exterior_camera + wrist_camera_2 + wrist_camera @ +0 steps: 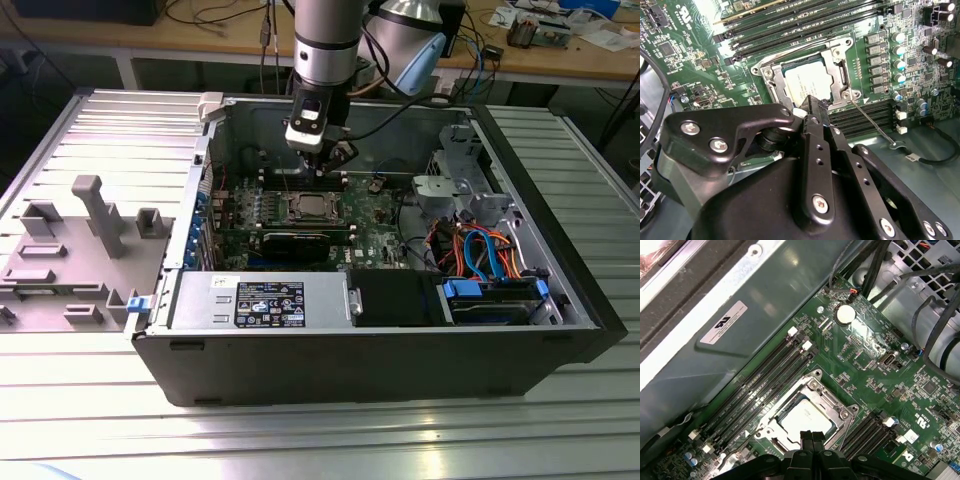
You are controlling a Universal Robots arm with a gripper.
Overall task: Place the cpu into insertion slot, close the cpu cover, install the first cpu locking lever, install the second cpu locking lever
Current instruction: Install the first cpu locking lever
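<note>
The cpu (807, 82) (805, 417) lies flat in the insertion slot (312, 208), its dull silver top showing through the cut-out of the cpu cover (837, 60) (815, 386). The cover lies down flat around the chip. One thin wire locking lever (872, 122) sticks out from the socket corner across the memory slots, unlatched. My gripper (325, 165) (815, 106) (812, 436) hangs just above the socket's edge. Its black fingers are shut together, holding nothing.
Long black memory slots (765, 385) flank the socket on both sides. A round coin battery (845, 314) sits further along the board. The case wall (755, 305) rises close by. A power supply (260, 300) and a drive bay with blue cables (490, 270) fill the case front.
</note>
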